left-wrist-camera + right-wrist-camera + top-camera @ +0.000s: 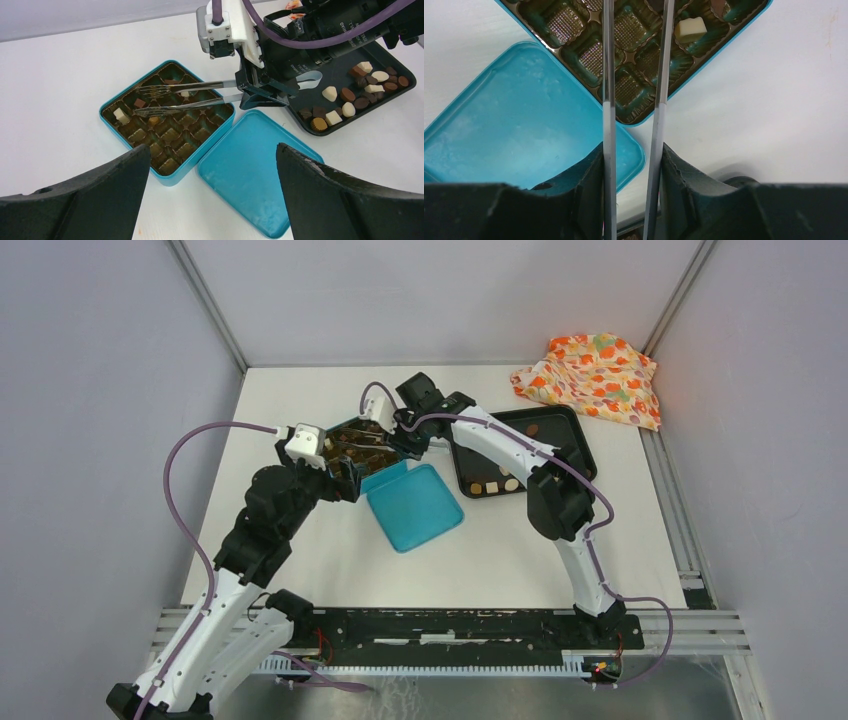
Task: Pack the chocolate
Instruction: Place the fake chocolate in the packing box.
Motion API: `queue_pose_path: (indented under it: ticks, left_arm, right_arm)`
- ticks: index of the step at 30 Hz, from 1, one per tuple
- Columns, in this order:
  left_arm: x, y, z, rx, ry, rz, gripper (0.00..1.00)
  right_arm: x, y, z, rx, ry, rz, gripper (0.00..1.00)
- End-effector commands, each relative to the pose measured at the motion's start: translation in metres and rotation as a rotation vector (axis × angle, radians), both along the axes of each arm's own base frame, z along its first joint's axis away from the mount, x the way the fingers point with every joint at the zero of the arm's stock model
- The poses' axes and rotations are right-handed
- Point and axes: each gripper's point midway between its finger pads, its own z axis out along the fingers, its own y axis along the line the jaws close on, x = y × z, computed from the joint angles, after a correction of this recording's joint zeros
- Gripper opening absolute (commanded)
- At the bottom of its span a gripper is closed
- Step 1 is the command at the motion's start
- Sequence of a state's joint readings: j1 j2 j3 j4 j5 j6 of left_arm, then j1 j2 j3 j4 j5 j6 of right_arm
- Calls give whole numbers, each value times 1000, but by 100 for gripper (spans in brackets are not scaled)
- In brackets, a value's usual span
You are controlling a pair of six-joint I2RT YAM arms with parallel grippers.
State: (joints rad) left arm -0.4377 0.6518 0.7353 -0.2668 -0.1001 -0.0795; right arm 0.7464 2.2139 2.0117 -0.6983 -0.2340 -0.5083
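Observation:
Several chocolate pieces [350, 95], dark, light brown and cream-white, lie in a black tray [300, 122], which also shows in the top view [560, 425]. A teal box [167, 165] with a brown moulded insert holds a few pieces: a white one [120, 115], a brown square [140, 103] and another white one [690, 29]. My right gripper [631, 155] is shut on metal tongs [185, 95], whose tips hang apart over the box. My left gripper [212, 155] is open and empty, above the box's near corner and the teal lid [255, 170].
The lid [412, 505] lies flat against the box's right side. An orange flowery cloth [590, 375] is bunched at the back right corner. Grey walls close in the white table [300, 570] on three sides.

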Motion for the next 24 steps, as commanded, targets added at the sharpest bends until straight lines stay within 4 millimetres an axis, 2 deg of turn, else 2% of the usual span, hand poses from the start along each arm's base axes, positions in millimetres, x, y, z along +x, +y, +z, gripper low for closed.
queue_pose_path:
  ticks: [1,7,14,19,24]
  left_arm:
    - [1,3,15,-15,-41,14,100]
    - [1,4,16,-17,-45,19,100]
    - [0,4,16,-19,-45,17,100]
    - [0,3,16,-18,-44,15,100]
    - [1,3,15,-17,-41,14,100]
  right_arm:
    - [6,11,40,71,-70,-3,43]
    - [-9,2,65,94,-82,21,41]
    - [-27,-28,88,115,-98,22,41]
    - [-30,-64,96,143,-101,-16,41]
    - [-30,-119,89,181,-84,-98,41]
